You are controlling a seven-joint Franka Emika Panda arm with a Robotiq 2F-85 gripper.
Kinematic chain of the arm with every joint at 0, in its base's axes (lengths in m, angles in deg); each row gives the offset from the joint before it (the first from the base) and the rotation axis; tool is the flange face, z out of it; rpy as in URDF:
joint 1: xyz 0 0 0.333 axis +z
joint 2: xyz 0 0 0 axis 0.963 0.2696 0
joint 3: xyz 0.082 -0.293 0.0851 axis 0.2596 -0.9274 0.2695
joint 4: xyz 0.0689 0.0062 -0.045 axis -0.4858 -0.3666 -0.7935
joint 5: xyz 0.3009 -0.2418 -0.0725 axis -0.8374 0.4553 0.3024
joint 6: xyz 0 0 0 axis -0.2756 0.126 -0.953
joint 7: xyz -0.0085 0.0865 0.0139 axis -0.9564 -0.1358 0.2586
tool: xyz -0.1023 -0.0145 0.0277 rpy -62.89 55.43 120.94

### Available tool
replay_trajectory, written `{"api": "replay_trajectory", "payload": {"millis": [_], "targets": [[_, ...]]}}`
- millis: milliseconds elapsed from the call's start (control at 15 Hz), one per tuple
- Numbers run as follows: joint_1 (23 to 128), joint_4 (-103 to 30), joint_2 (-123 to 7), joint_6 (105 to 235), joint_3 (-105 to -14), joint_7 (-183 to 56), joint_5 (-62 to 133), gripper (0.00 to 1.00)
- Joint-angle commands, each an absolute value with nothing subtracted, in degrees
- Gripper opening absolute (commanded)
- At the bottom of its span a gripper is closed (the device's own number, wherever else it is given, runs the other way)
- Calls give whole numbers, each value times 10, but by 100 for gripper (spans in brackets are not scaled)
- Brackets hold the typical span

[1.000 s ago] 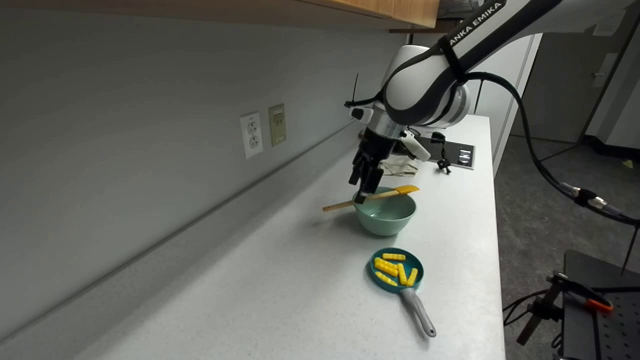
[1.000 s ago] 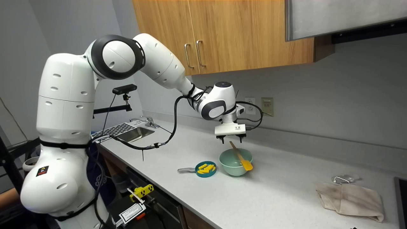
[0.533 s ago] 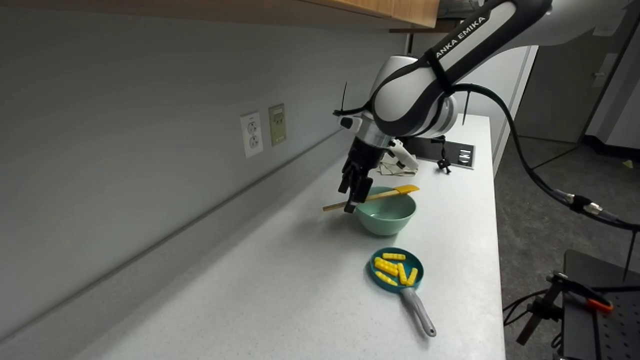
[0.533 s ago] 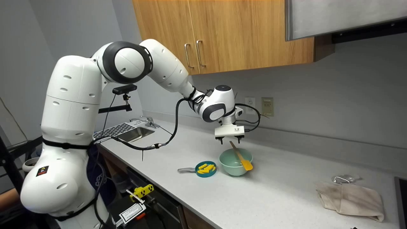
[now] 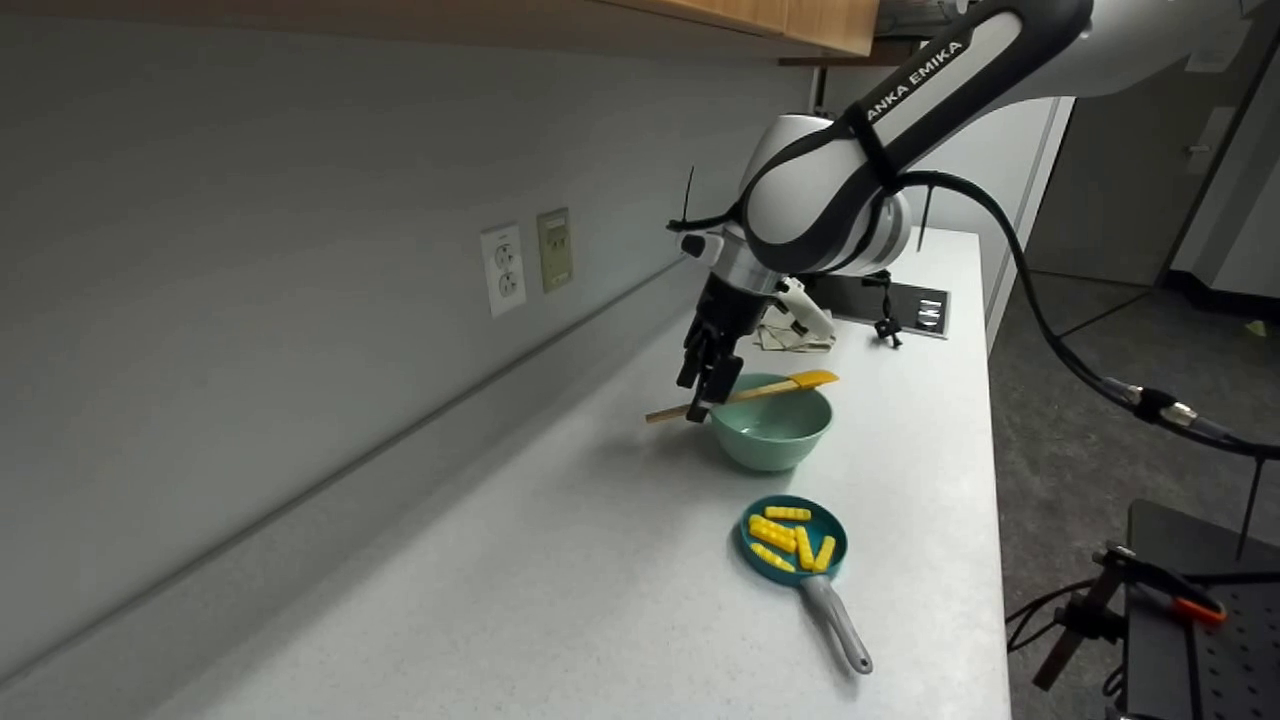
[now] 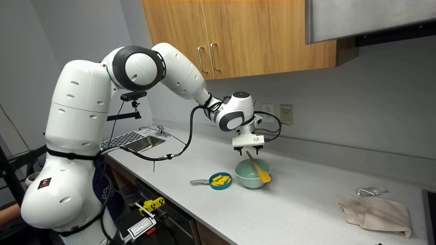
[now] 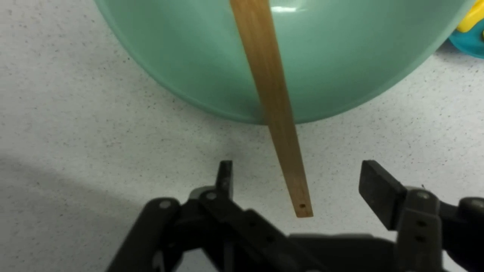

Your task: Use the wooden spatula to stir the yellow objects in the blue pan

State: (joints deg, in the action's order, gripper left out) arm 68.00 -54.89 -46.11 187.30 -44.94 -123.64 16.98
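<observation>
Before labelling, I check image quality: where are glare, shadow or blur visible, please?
Wrist view: small white glare inside the green bowl, gripper dark and partly blurred, wooden spatula sharper; in an exterior view, soft shadow on the counter beside the green bowl.

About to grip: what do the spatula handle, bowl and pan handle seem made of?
The spatula handle looks like bare wood, matte, with faint lengthwise grain. The bowl could be plastic or ceramic; a bright highlight inside suggests gloss. The pan handle is probably plastic: even grey, soft sheen.
</observation>
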Motion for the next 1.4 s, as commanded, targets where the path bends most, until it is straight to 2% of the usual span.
{"api": "replay_trajectory", "payload": {"millis": [0, 67, 133, 267, 400, 467, 600, 933, 1000, 1333], "targets": [[663, -527, -443, 1875, -439, -1242, 181, 87], [661, -526, -441, 1874, -438, -1242, 181, 91], [660, -526, -439, 1874, -438, -1241, 181, 91], [660, -524, -433, 1873, -439, -1240, 183, 88], [660, -522, -427, 1872, -439, -1238, 185, 79], [660, -520, -424, 1873, -438, -1238, 186, 61], [660, -517, -420, 1871, -438, -1238, 187, 43], [662, -517, -417, 1869, -435, -1239, 193, 5], [662, -517, -418, 1869, -435, -1239, 195, 1], [665, -522, -429, 1871, -434, -1240, 217, 4]]}}
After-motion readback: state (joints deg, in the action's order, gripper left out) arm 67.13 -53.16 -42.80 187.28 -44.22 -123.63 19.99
